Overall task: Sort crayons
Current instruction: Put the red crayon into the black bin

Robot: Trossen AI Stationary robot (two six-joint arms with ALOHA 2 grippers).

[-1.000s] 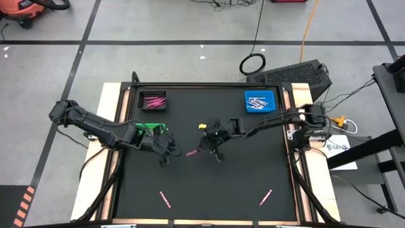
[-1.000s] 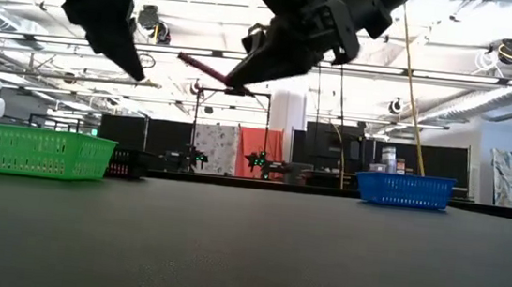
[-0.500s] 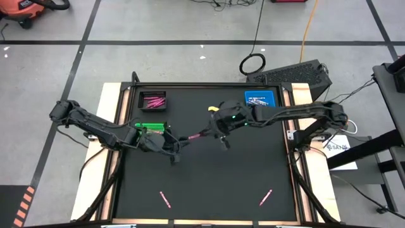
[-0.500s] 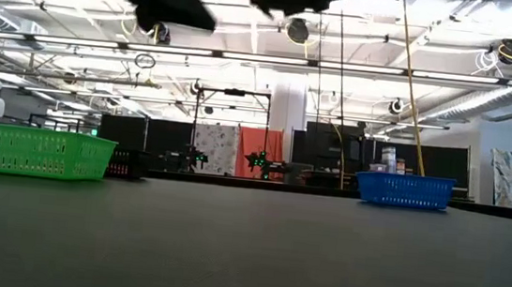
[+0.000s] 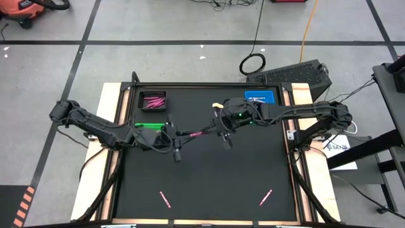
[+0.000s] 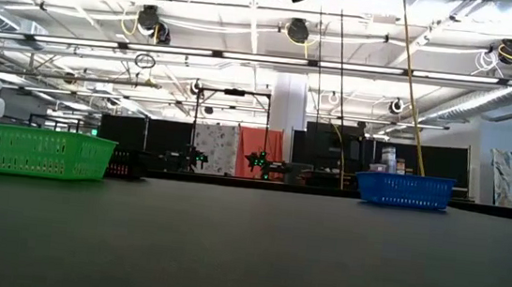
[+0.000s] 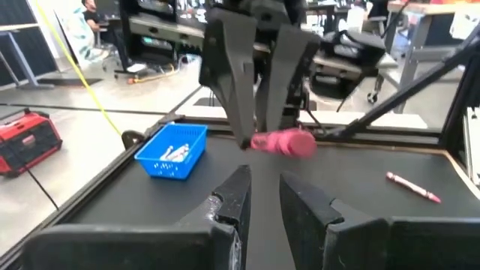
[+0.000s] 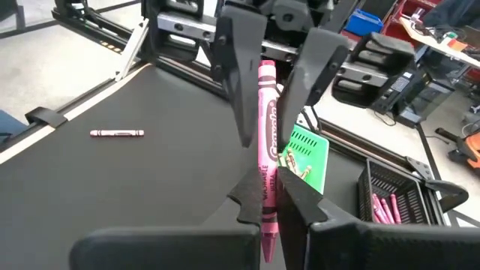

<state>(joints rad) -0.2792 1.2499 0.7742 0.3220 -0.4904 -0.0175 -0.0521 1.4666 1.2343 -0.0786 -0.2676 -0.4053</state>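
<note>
A pink crayon [image 5: 199, 133] hangs in the air over the middle of the table, and my right gripper [image 5: 214, 130] is shut on it. The crayon's flat end faces toward the table's left side. My left gripper [image 5: 182, 135] faces it from that side, open. In the right wrist view its two fingers [image 8: 238, 82] stand on either side of the crayon's free end [image 8: 267, 75]; I cannot tell whether they touch it. Both grippers only just show at the top edge of the low view. Two more pink crayons [image 5: 164, 199] [image 5: 266, 197] lie near the table's front edge. My right gripper pinches the pink crayon's paper-wrapped shaft [image 8: 267, 180] between its two fingers, toward the crayon's pointed end. That end sticks out behind the fingertips. The crayon lies along the fingers and sticks out ahead of them toward the table's left. It is lifted clear of the table.
A black tray [image 5: 152, 100] holding pink crayons stands at the far left. Below it, a green tray [image 5: 149, 126] is partly under my left arm. A blue tray [image 5: 259, 97] with pale crayons stands at the far right, partly under my right arm.
My right gripper has risen and drawn toward the table's far edge with the crayon, out of the top of the low view. My left gripper has risen too, has tipped from pointing down to nearly level, and has come up to the crayon's free end.
</note>
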